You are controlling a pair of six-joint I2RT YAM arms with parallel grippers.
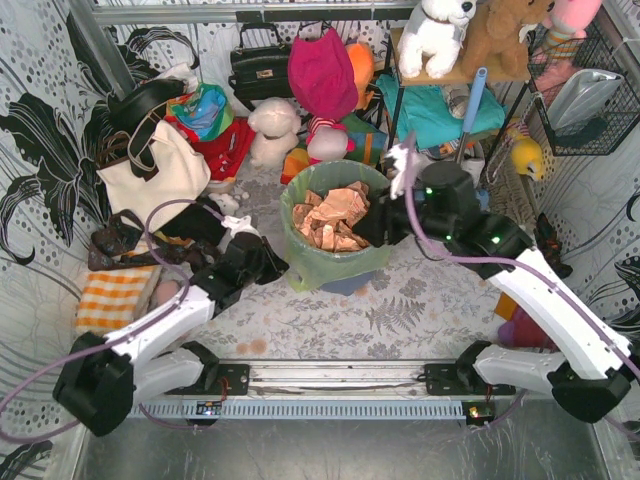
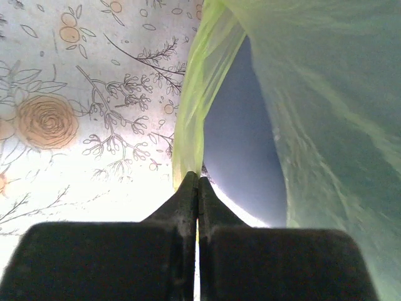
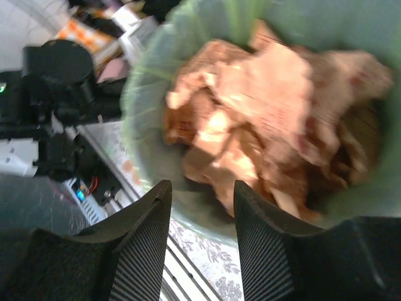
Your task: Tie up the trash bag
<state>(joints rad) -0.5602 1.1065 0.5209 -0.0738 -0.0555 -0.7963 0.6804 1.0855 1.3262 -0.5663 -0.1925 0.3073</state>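
Observation:
The trash bag point(image 1: 330, 262) is thin light-green plastic lining a blue-grey round bin point(image 1: 346, 285) mid-table, with tan crumpled scraps point(image 1: 335, 215) inside. My left gripper point(image 1: 275, 262) sits low at the bag's left side. In the left wrist view its jaws point(image 2: 198, 179) are shut on a fold of the green film point(image 2: 191, 119), with the bin wall point(image 2: 241, 144) just behind. My right gripper point(image 1: 385, 225) hovers at the bag's right rim. In the right wrist view it point(image 3: 202, 187) stands open over the rim point(image 3: 147, 125) and scraps point(image 3: 269, 106), holding nothing.
A cream tote bag point(image 1: 160, 175) and an orange checked cloth point(image 1: 115, 295) lie left of the bin. Plush toys point(image 1: 275, 130) and a black handbag point(image 1: 258, 65) crowd the back. A shelf point(image 1: 470, 75) and wire basket point(image 1: 585, 100) stand at the right.

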